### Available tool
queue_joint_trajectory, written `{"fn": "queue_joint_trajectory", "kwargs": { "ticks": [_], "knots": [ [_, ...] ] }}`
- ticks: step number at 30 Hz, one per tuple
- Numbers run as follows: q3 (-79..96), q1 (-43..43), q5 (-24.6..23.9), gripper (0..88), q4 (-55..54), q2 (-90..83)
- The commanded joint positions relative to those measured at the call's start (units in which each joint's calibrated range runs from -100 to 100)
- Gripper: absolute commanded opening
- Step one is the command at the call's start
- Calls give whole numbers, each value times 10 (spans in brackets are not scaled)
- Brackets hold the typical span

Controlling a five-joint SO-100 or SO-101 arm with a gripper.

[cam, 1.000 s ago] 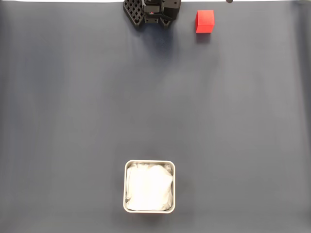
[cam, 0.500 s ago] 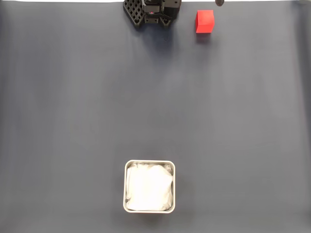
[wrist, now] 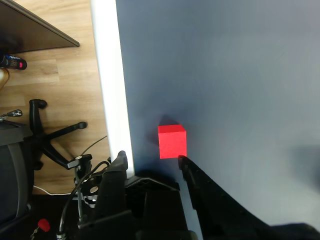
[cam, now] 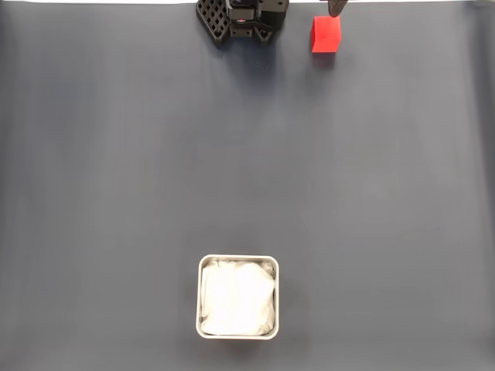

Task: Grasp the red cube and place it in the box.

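In the fixed view the red cube sits on the dark grey table close to its far edge, at about one o'clock from the picture's centre. A dark tip of the gripper pokes in at the top edge, just beside the cube at its one o'clock corner. The arm's black base stands at the cube's nine o'clock, near it but apart. The box, white-lined, lies well apart at six o'clock, near the bottom edge.

In the wrist view the gripper is spread wide and holds nothing; the cube rests on the table just ahead of the fingers, nearer the right-hand one. An office chair's base stands on the wooden floor at nine o'clock
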Motion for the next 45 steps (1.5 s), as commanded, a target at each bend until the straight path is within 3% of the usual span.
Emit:
{"fn": "queue_joint_trajectory", "kwargs": {
  "ticks": [1, 21, 45],
  "knots": [
    [8, 8, 10, 270, -8, -19],
    [73, 86, 50, 328, -70, -62],
    [186, 118, 79, 361, -165, -87]
  ]
}}
